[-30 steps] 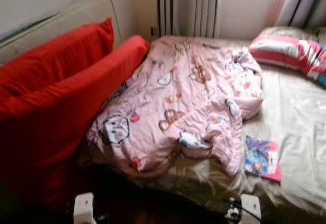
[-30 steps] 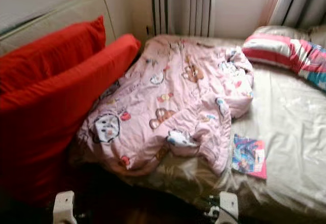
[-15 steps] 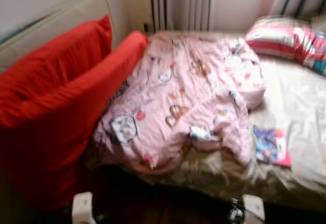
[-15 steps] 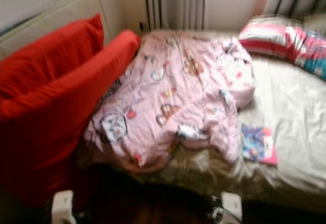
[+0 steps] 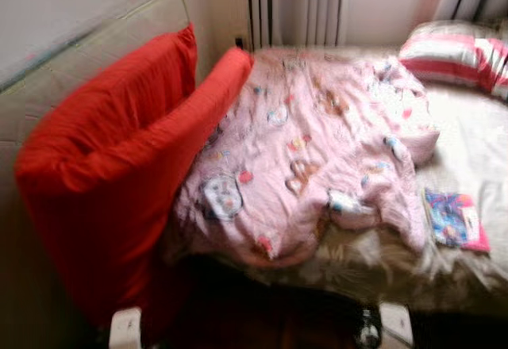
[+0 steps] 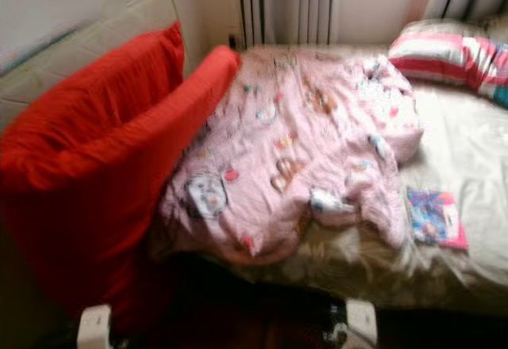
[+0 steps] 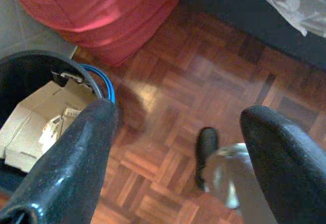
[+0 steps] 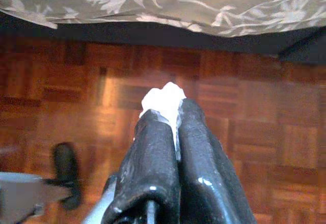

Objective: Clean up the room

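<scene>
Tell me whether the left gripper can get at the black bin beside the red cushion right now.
Probably yes. The left gripper hangs open just above the black bin, with parquet floor and the red cushion around it and nothing between them.

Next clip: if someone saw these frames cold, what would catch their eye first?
Most likely the big red cushions, leaning against the pale headboard-like panel at the robot's left, and beside them the crumpled pink cartoon-print quilt spread over the bed. A colourful booklet lies on the sheet just right of the quilt, and a striped pillow sits at the far right. In the right wrist view, the right gripper is pinched on a scrap of something white above the parquet floor.
</scene>
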Controlling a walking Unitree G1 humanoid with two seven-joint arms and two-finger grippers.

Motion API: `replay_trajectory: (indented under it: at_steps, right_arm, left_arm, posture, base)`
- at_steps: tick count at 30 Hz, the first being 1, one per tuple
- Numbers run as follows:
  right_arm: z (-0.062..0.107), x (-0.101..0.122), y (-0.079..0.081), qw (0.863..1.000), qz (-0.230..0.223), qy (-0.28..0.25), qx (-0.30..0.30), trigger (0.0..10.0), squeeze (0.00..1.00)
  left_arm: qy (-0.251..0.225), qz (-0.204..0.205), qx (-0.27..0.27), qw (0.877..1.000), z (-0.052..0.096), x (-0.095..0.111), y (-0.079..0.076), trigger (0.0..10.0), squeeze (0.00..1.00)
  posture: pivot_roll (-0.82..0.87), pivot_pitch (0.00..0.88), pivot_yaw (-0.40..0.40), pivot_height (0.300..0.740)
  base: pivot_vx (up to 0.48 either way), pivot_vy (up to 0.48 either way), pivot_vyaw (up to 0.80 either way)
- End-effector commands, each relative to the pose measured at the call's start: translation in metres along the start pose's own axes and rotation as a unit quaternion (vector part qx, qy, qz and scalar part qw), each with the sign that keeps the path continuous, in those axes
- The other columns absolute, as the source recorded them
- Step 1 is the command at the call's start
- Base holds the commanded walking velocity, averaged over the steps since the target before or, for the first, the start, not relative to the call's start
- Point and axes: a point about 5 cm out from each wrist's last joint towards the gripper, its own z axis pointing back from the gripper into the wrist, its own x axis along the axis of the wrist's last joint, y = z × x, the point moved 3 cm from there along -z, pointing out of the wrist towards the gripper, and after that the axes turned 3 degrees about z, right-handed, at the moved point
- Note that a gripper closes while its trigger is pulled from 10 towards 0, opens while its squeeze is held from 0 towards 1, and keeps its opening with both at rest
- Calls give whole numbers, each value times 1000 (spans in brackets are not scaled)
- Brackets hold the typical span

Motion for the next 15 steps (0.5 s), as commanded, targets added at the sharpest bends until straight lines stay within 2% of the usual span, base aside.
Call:
replay_trajectory:
  at_steps: [1,9,15]
  right_arm:
    - [-2,8,12,1000,2,-12,14,10000,0]
    - [-2,7,12,1000,2,-10,15,10000,0]
    - [-2,8,11,1000,5,-10,16,10000,0]
  left_arm:
    - [3,-4,9,1000,1,-2,7,10000,0]
    - [7,-4,4,1000,2,-7,2,10000,0]
    - [5,-5,-7,1000,-3,-2,-18,10000,0]
  posture:
    - [-52,0,62,740]
    - [-52,0,61,740]
    - [-50,0,58,740]
  base:
    - [0,0,800]
    - [0,0,800]
    - [0,0,800]
